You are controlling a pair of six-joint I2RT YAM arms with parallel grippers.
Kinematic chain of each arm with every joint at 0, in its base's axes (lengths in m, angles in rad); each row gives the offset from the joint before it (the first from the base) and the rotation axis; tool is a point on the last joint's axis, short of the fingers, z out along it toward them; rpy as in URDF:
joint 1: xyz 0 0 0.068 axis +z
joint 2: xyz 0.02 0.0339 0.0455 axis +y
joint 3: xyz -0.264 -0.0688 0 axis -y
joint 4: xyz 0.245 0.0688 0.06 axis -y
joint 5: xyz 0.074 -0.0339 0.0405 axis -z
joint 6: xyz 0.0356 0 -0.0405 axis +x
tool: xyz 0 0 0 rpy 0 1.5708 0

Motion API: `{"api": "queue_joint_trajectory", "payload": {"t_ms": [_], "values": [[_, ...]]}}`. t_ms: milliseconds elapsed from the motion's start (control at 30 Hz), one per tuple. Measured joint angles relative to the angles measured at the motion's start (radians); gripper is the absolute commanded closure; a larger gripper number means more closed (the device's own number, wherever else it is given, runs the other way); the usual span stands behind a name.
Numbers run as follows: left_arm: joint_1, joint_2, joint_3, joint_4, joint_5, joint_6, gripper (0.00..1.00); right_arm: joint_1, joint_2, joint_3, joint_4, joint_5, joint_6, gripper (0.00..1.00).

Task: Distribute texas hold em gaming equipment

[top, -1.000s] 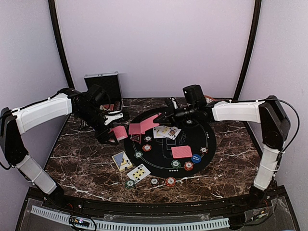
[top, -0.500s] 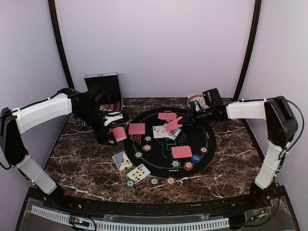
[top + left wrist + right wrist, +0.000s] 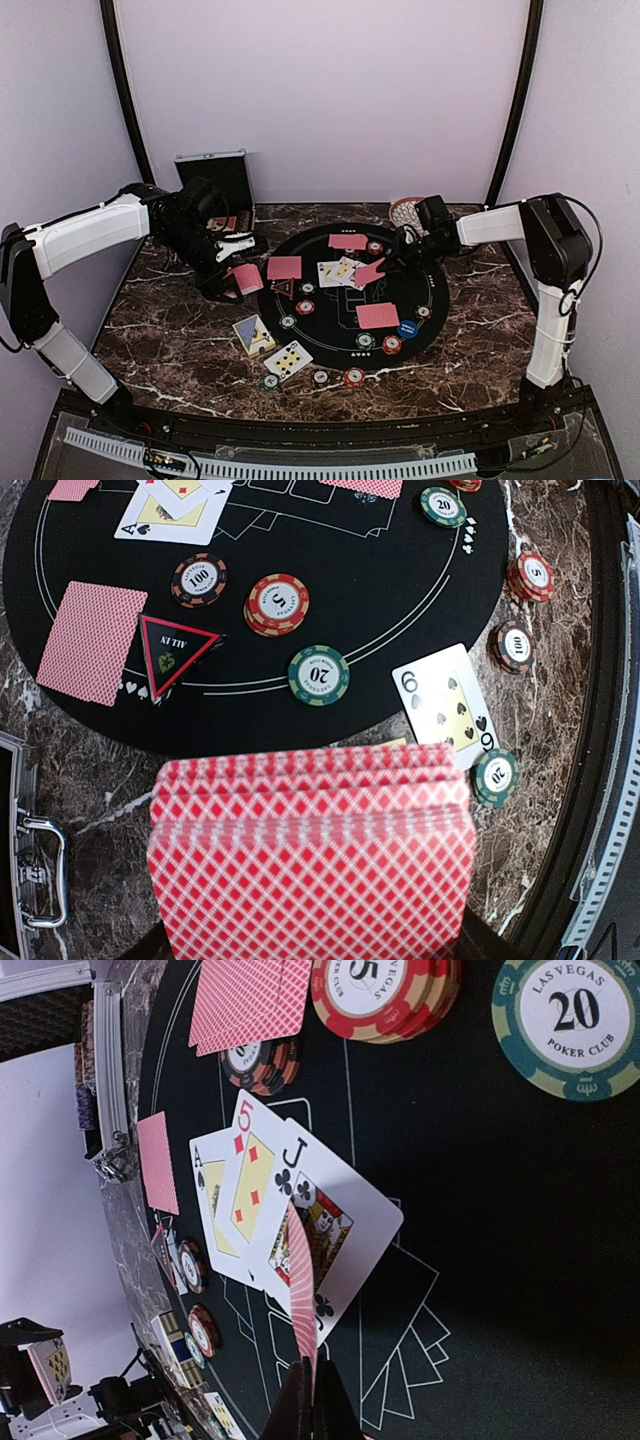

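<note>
My left gripper point(image 3: 232, 280) grips a deck of red-backed cards point(image 3: 310, 860), held over the marble left of the round black mat point(image 3: 432, 300); the deck hides its fingers. My right gripper point(image 3: 313, 1400) is shut on a single red-backed card point(image 3: 303, 1290), seen edge-on, just above the face-up ace, five and jack point(image 3: 260, 1200) at mid-mat. Red-backed cards point(image 3: 284, 267) lie face down on the mat. A red-edged black triangle marker point(image 3: 172, 650) and several poker chips point(image 3: 318, 674) also rest there. A face-up six point(image 3: 450, 705) lies off the mat.
The silver case point(image 3: 215, 180) stands open at the back left behind my left arm. A round woven dish point(image 3: 405, 210) sits at the back right, close to my right wrist. More chips point(image 3: 353, 376) and face-up cards point(image 3: 254, 335) lie on the marble by the mat's near edge.
The right arm has swung back to the right with its red-backed card, from beside the deck to over the face-up cards, and dipped toward the mat. The left arm holds still.
</note>
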Motion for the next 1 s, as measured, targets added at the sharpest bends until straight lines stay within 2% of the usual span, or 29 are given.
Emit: {"api": "queue_joint_trajectory", "payload": {"t_ms": [100,300,533,633,733,767,1000], "values": [[0.0,0.0,0.0,0.0,0.0,0.0,1.0,-0.004,0.002,0.017,-0.025,0.018,-0.023,1.0],[0.0,0.0,0.0,0.0,0.0,0.0,1.0,-0.006,0.02,0.051,-0.069,0.061,-0.073,0.7],[0.0,0.0,0.0,-0.001,0.001,0.0,1.0,-0.009,0.035,0.074,-0.164,0.153,-0.123,0.59],[0.0,0.0,0.0,-0.001,0.001,0.0,1.0,-0.009,0.031,0.081,-0.201,0.201,-0.14,0.46],[0.0,0.0,0.0,-0.001,0.002,0.0,1.0,-0.008,0.007,0.081,-0.227,0.25,-0.155,0.24],[0.0,0.0,0.0,-0.001,0.003,0.0,1.0,-0.008,-0.008,0.08,-0.232,0.265,-0.154,0.2],[0.0,0.001,0.001,-0.001,0.005,-0.001,1.0,0.066,-0.161,0.057,-0.142,0.224,-0.073,0.12]]}}
